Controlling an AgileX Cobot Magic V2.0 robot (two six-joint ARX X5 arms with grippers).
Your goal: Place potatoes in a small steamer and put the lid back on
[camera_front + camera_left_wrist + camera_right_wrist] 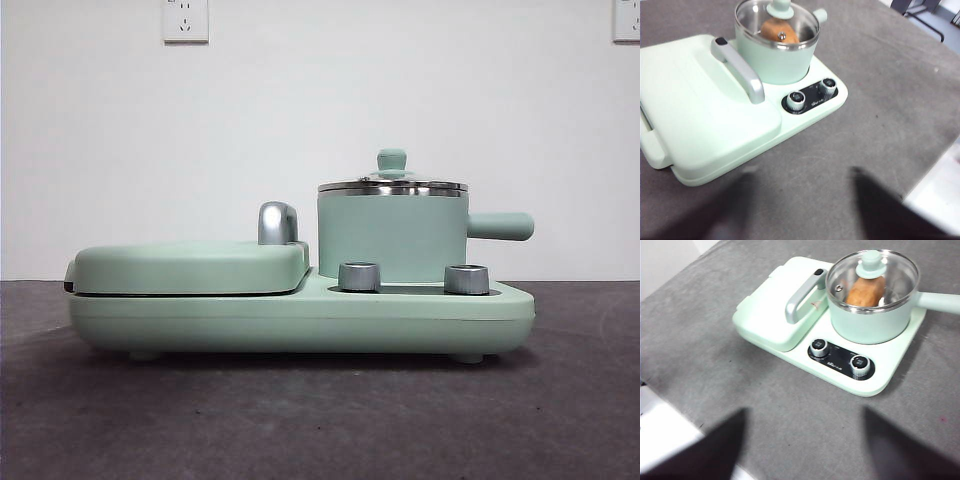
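Both grippers' black fingers, left [735, 205] and right [725, 445], are spread apart above the grey tabletop [790, 410], gripping nothing. The orange-brown potato [866, 291] lies inside the small mint-green steamer pot [392, 238], under the round glass lid [872, 277]
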